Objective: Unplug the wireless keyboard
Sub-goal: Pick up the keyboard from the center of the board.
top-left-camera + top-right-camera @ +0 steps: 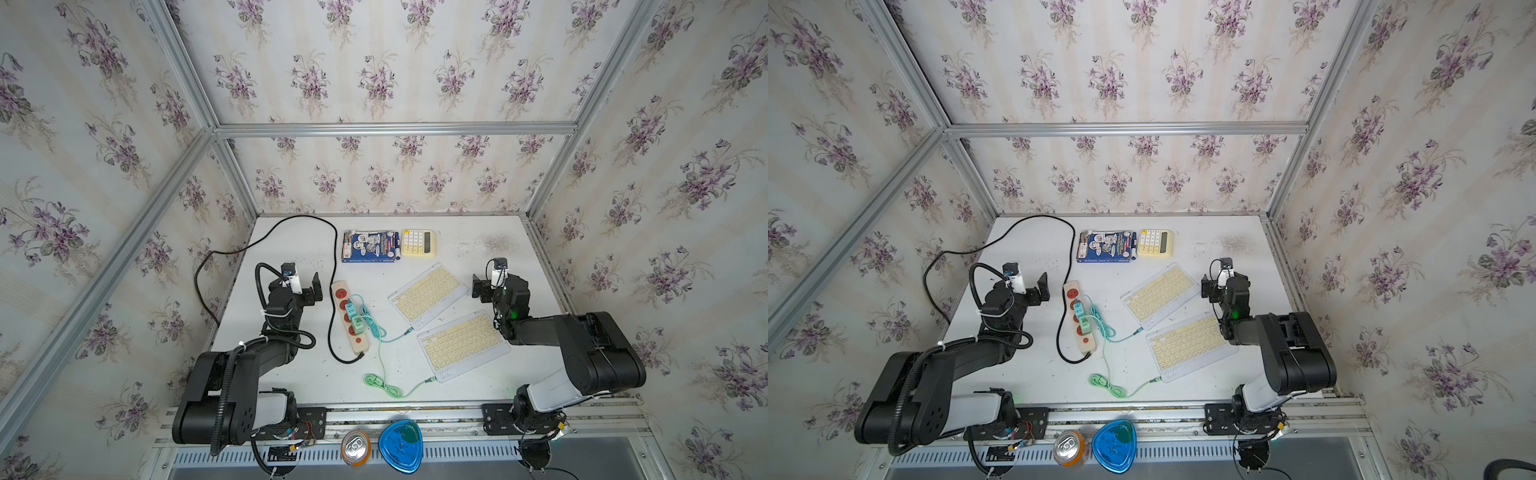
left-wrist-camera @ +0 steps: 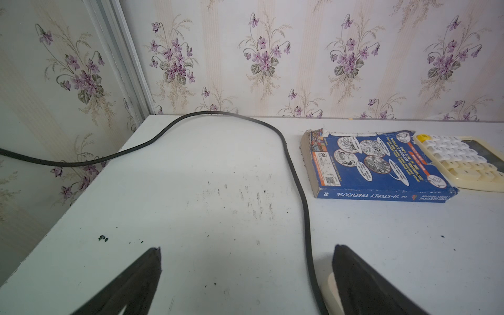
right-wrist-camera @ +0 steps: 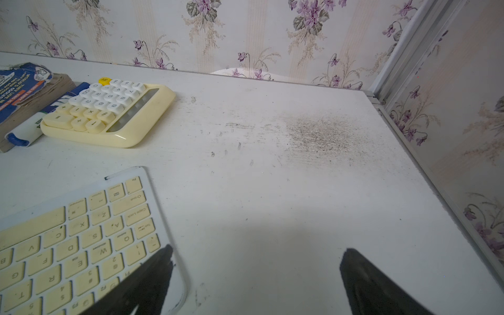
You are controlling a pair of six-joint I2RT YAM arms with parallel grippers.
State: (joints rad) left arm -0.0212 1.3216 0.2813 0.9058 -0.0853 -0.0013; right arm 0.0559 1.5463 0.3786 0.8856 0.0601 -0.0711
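Nothing unplugged yet: my left gripper [image 2: 246, 252] and right gripper [image 3: 257, 249] hang spread wide, empty.
Right of centre, the far keyboard [image 1: 428, 296] and the near keyboard [image 1: 463, 345] have a teal cable [image 1: 409, 331] and a green cable [image 1: 430, 379] plugged in, running left to the power strip [image 1: 349, 320]; the pull remains.

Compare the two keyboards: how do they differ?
The far keyboard lies nearer the calculator; the near keyboard sits closer to the front. The teal cable feeds the far keyboard; the green cable, with a coil, feeds the near keyboard. Both have cream keys, tilt alike and are plugged in.
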